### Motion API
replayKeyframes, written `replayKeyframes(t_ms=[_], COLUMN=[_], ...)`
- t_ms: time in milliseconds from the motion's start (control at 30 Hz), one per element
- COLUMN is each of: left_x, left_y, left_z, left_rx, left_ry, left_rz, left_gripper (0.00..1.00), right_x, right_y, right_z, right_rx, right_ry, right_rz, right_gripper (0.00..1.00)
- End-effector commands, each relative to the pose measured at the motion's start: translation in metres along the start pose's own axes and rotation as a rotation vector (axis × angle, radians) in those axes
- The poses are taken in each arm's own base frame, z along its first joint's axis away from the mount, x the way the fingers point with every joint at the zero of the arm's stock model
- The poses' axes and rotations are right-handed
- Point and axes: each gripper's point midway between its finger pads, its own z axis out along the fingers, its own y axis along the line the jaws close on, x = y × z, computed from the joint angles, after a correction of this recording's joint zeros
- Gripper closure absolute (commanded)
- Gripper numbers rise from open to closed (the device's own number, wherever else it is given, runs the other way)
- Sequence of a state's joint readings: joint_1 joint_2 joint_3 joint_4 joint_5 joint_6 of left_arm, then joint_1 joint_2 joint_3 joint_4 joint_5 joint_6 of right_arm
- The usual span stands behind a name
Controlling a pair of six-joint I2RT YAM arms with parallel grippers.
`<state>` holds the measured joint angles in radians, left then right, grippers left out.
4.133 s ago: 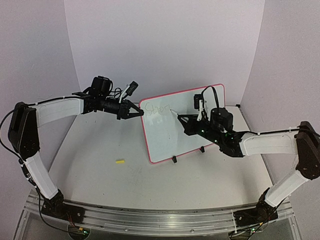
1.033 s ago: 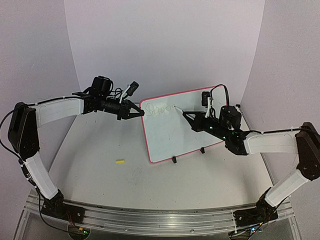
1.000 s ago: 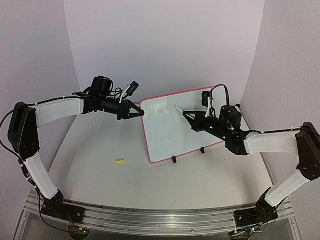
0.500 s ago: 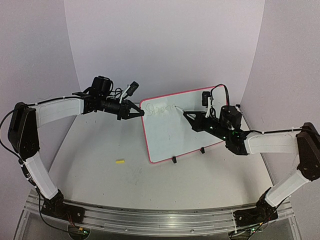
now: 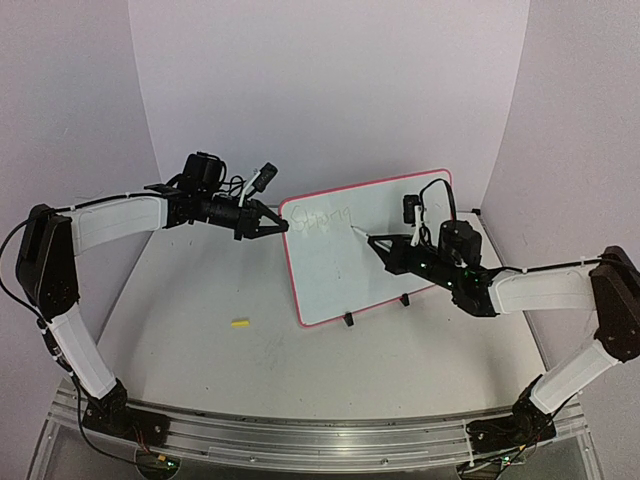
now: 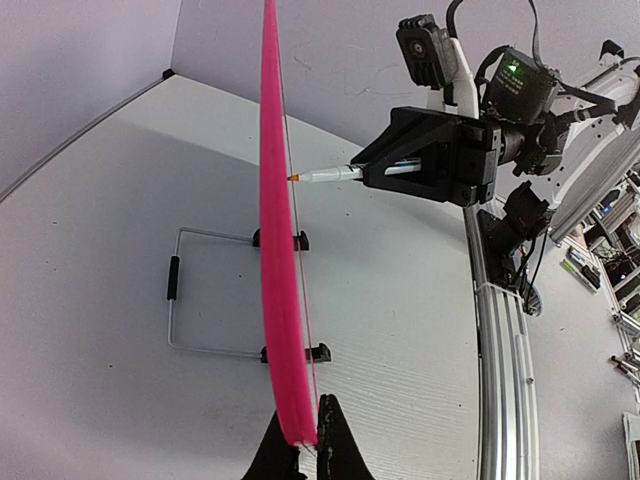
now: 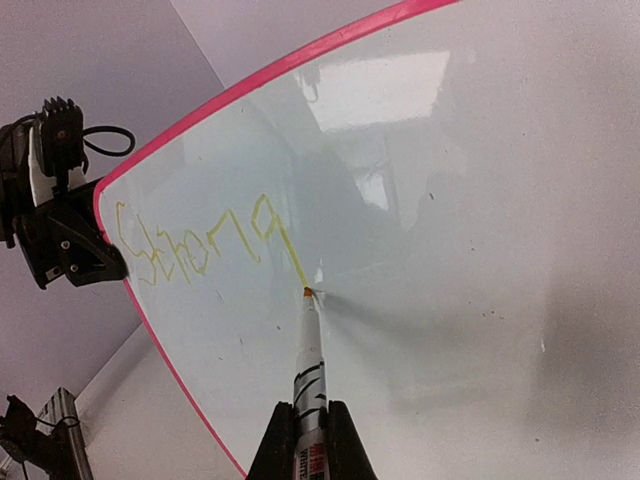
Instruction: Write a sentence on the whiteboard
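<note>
Whiteboard point(image 5: 340, 270) stands propped on the table point(image 5: 200, 300), my left gripper point(image 6: 300, 445) pinched on its pink rim so it can't slide while my right gripper point(image 7: 308, 432), clamped around the marker point(image 7: 311, 350), presses the tip at the end of the yellow word point(image 7: 200, 245).

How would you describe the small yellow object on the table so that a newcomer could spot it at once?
Find the whiteboard with the pink rim, standing mid-table. From its lower left corner, move straight left across the pale table. There lies the small yellow object, alone, the only loose coloured thing on that surface.
</note>
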<state>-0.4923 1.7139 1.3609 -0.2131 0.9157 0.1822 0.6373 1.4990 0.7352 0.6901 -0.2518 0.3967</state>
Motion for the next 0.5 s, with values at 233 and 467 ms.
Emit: replayKeyframes(t_ms=[233, 467], left_x=[0.004, 0.004], left_y=[-0.003, -0.004], left_z=[0.001, 0.000], left_rx=[-0.016, -0.016], left_ry=[0.034, 0.034], left_rz=[0.025, 0.026], left_gripper=[1.00, 1.00], right_x=[0.003, 0.000], right_y=[0.001, 0.009], right_z=[-0.003, 0.005], right_rx=[-0.006, -0.036], right_ry=[0.013, 0.015], right_rz=[0.012, 0.001], right_gripper=[1.00, 1.00])
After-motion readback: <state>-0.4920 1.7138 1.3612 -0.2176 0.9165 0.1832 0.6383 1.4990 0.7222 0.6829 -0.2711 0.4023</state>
